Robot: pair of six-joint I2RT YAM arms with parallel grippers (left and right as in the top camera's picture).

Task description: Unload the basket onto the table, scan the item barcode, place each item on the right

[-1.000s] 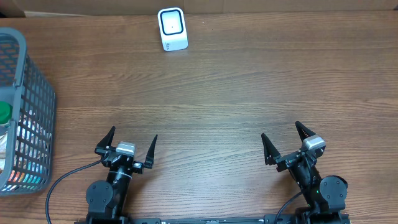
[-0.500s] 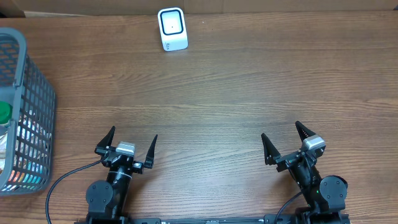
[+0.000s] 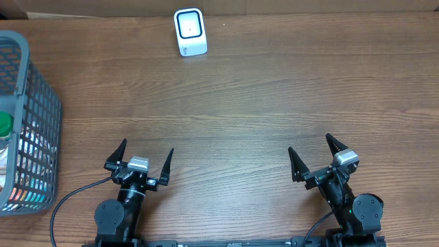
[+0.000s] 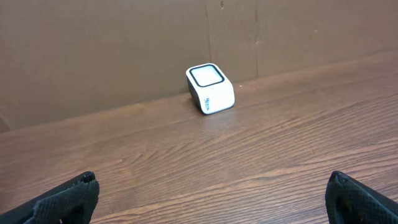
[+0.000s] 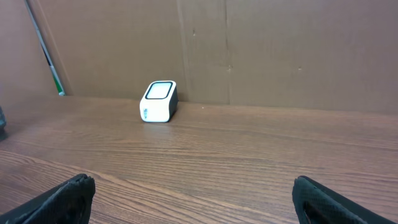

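The overhead view looks straight down on the desk [image 3: 274, 82]. Both wrist views sit raised near its front edge, facing the cardboard wall [image 5: 280, 50]. All three share the white scanner [image 4: 210, 89].

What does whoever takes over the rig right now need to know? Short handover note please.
Left gripper: open, empty, raised at the near edge of the table.
Right gripper: open, empty, also at the near edge.
Scanner: upright at the far edge, left of centre.
Basket: at the left edge, holding a green-capped item and others.
Done: nothing picked or scanned.
Left: take an item from the basket and show its barcode to the scanner.
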